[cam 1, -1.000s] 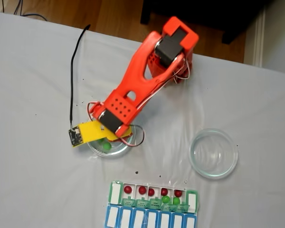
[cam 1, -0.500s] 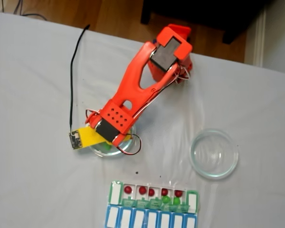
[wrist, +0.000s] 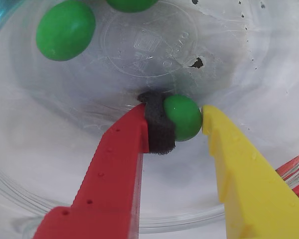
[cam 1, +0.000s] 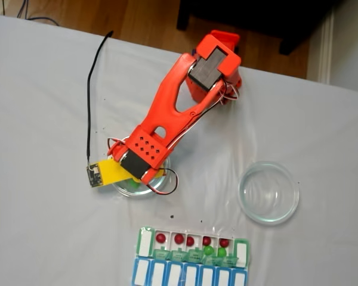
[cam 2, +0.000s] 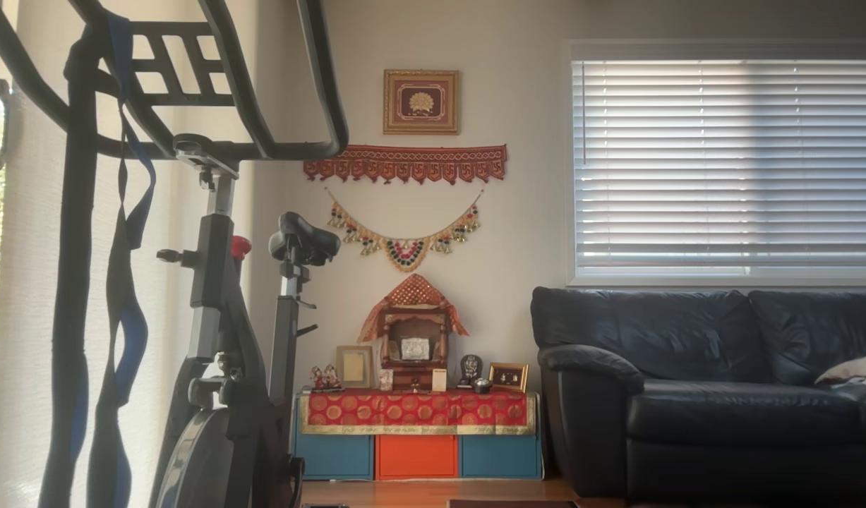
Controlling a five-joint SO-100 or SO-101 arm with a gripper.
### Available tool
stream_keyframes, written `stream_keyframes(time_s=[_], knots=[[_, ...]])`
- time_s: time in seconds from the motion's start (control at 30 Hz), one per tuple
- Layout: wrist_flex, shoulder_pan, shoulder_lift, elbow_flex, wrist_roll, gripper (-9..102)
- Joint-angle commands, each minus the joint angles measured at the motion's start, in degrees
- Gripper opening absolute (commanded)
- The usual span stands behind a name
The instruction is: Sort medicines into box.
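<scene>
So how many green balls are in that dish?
3 in the wrist view: one ball in the gripper, one upper left, one at the top edge; others may be hidden.

Green ball [wrist: 183,117], red and yellow fingers [wrist: 228,149]

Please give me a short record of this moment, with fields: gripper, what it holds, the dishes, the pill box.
gripper: the gripper is down inside the left glass dish in the fixed view, shut on a green ball
other balls in that dish: two more green, a green ball and another green ball at the top edge of the wrist view
right glass dish: no balls in it
pill box: green row open, five red balls and two green inside
</scene>
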Motion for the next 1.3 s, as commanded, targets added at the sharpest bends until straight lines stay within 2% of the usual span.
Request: stream_keyframes(time_s=[0.0, 0.2, 0.43, 0.77, 0.97, 1.13, 1.27], knots=[[-3.25, -0.70, 4.04, 1.49, 1.93, 1], [-12.92, 2.29, 13.89, 3.96, 5.27, 1], [-17.31, 4.39, 19.07, 5.01, 6.86, 1], [-12.66, 1.85, 26.63, -0.35, 10.90, 1], [-4.66, -6.86, 27.16, -8.35, 18.37, 1], [-2.02, -16.35, 22.85, -14.06, 24.79, 1], [-4.31, -20.92, 18.90, -16.88, 30.94, 1]])
